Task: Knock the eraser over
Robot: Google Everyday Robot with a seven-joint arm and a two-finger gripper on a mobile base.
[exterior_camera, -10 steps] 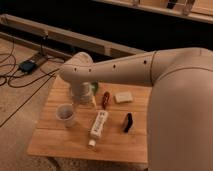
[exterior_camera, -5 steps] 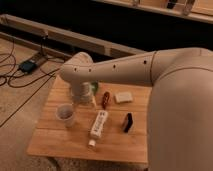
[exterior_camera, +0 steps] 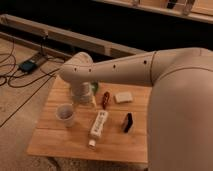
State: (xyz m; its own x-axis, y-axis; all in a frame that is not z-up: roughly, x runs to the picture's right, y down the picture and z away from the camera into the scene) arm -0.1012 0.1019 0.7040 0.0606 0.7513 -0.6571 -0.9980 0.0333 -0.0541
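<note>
- The gripper (exterior_camera: 86, 99) hangs at the end of the arm (exterior_camera: 125, 70) over the far left part of the wooden table (exterior_camera: 60, 142). It merges with the wrist above it, so I cannot tell whether it is wide or narrow.
- A small green thing (exterior_camera: 95, 86) peeks out behind the wrist, mostly hidden.
- The arm's bulk covers the table's right edge.
- One clear cup (exterior_camera: 65, 114) stands just near and left of the gripper; what it holds cannot be told.
- One eraser (exterior_camera: 128, 122), black, sits on the right part of the table, nearer than the cream block (exterior_camera: 123, 96) and apart from it.
- One long white bar (exterior_camera: 98, 124) lies between cup and eraser.
- One red marker (exterior_camera: 105, 99) lies just right of the gripper.
</note>
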